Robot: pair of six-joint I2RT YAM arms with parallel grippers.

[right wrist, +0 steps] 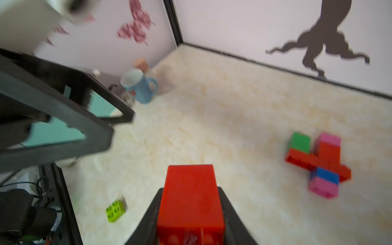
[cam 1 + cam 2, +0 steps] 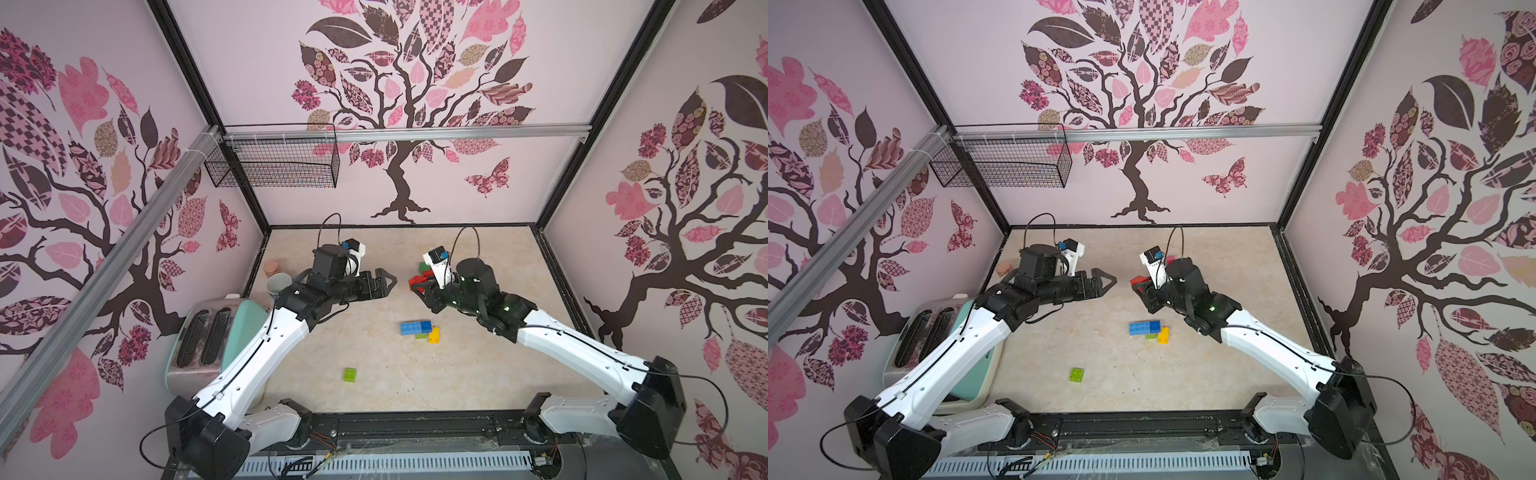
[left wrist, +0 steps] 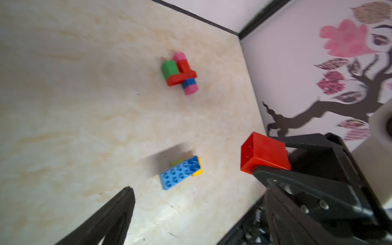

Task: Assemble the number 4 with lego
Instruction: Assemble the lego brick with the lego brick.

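My right gripper (image 1: pixel 189 189) is shut on a red lego brick (image 1: pixel 189 197), held above the table; the brick also shows in a top view (image 2: pixel 417 281). Facing it across a gap, my left gripper (image 2: pixel 390 286) stands open with nothing between its fingers (image 3: pixel 118 212). A joined lego piece of red, green, pink and blue bricks (image 3: pixel 180 74) lies flat on the table, beyond the right gripper (image 2: pixel 419 287). Light and dark blue bricks (image 2: pixel 415 327) sit mid-table on a green one, touching a yellow brick (image 2: pixel 434 335). A lime brick (image 2: pixel 350 374) lies alone nearer the front.
A toaster (image 2: pixel 208 332) stands at the table's left side, with a blue mug (image 2: pixel 277 284) and a small pinkish cup (image 2: pixel 272 267) behind it. A wire basket (image 2: pixel 274 162) hangs on the back wall. Black frame rails edge the table.
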